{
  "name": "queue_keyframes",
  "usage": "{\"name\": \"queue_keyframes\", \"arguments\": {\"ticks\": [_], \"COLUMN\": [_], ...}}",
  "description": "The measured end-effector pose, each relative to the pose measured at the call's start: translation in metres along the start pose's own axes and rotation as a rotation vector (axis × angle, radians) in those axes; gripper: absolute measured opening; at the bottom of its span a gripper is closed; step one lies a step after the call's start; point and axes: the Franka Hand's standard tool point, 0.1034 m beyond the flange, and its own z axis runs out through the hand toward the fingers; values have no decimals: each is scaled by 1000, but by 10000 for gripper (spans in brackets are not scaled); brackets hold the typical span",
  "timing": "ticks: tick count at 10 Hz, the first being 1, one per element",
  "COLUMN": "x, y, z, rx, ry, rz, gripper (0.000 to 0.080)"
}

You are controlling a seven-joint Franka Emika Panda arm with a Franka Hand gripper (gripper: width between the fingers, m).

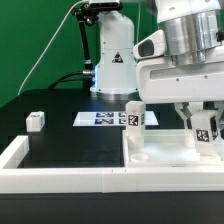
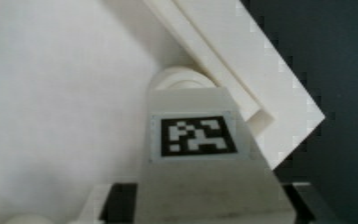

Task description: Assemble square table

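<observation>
I have the two-finger gripper pinching a short white tagged leg at the white plastic square slab, by its corner on the exterior view's right, and I judge any slight tilt could seat it crooked or jam it.

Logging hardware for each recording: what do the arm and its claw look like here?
The arm has glossy white shells and a silver-grey cylindrical wrist section. The claw has a boxy white body and two white fingers. Behind, the rounded white base carries a small dark logo, and a thin white cable arcs up beside it.
</observation>
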Motion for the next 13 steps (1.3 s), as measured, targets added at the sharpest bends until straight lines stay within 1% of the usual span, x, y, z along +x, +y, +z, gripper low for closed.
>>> {"name": "queue_keyframes", "arguments": {"ticks": [4,7,8,9,10,11,12,13], "x": [-7,-6,-7,-7,-7,-7,-7,-6], "y": [-6,-6,-6,-6,-6,-6,-6,-5], "z": [2,1,1,1,1,2,1,1], "rx": [4,2,2,2,3,2,2,2], "ry": [-7,-12,-12,-12,-12,-12,-11,-9], "rz": [350,463,458,453,411,373,306,172], "gripper": [291,291,291,377,561,561,629,629]}}
